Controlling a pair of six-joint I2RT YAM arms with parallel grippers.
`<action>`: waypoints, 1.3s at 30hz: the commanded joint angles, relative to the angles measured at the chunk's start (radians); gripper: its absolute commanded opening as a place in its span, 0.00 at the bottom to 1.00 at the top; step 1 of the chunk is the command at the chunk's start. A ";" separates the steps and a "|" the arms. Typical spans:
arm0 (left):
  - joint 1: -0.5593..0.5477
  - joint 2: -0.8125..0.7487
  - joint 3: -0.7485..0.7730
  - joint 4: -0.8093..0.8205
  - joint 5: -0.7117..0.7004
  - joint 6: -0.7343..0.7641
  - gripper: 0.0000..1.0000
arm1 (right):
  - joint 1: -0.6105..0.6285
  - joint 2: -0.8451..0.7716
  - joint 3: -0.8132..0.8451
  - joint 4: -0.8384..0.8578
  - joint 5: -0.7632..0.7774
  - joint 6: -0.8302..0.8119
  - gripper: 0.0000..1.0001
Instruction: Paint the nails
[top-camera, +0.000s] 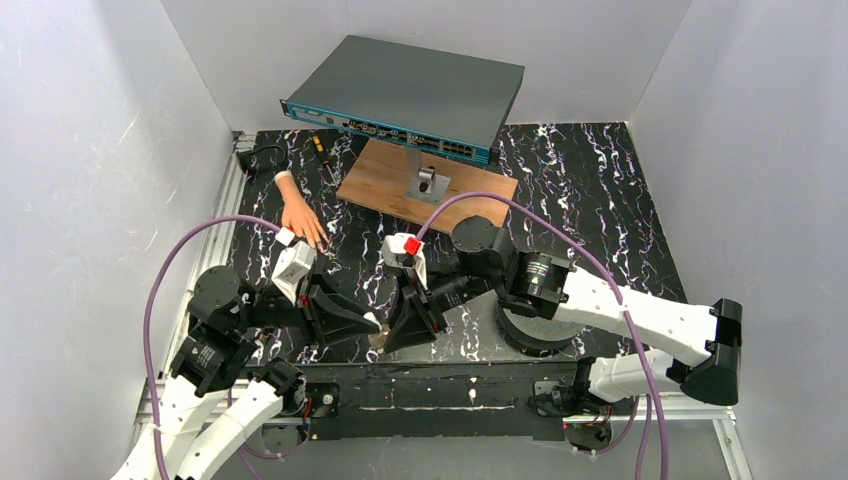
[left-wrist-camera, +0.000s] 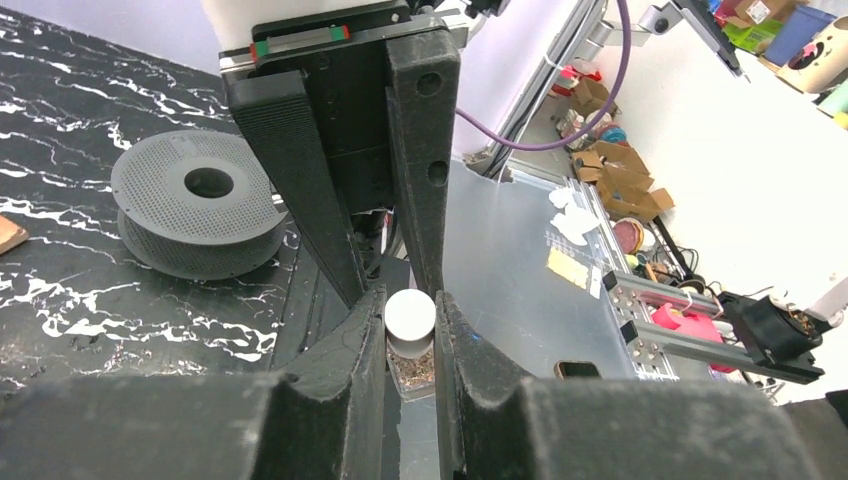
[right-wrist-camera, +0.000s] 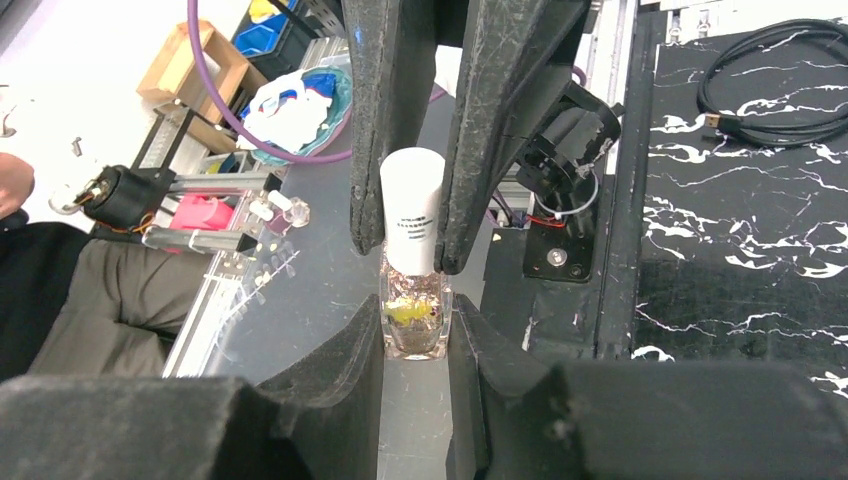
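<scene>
The peach mannequin hand (top-camera: 299, 214) lies palm down at the back left of the table, and its nails (top-camera: 320, 241) are too small to make out. Both grippers meet in front of it, at the table's front edge. A small glass nail polish bottle (right-wrist-camera: 413, 318) with glittery contents stands upright between them. My right gripper (right-wrist-camera: 413, 325) is shut on its glass body. My left gripper (left-wrist-camera: 410, 330) is shut on its white cap (left-wrist-camera: 410, 314), whose top faces the left wrist camera. Seen from above, the left gripper (top-camera: 372, 330) and right gripper (top-camera: 390, 335) almost touch around the bottle (top-camera: 379, 340).
A network switch (top-camera: 410, 95) sits on a stand over a wooden board (top-camera: 390, 190) at the back. A grey perforated spool (top-camera: 535, 325) lies under the right arm. A black cable (top-camera: 262, 155) and small tools (top-camera: 320, 145) lie at the back left. White walls enclose the table.
</scene>
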 joint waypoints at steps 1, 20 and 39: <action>-0.004 -0.008 -0.044 -0.022 0.057 0.011 0.05 | 0.004 -0.028 0.033 0.210 -0.077 0.004 0.01; -0.004 -0.037 0.192 -0.367 -0.316 0.071 0.89 | 0.010 -0.043 -0.014 -0.021 0.236 -0.052 0.01; -0.004 0.013 0.059 -0.360 -0.507 -0.045 0.43 | 0.013 0.060 0.061 -0.092 0.454 -0.063 0.01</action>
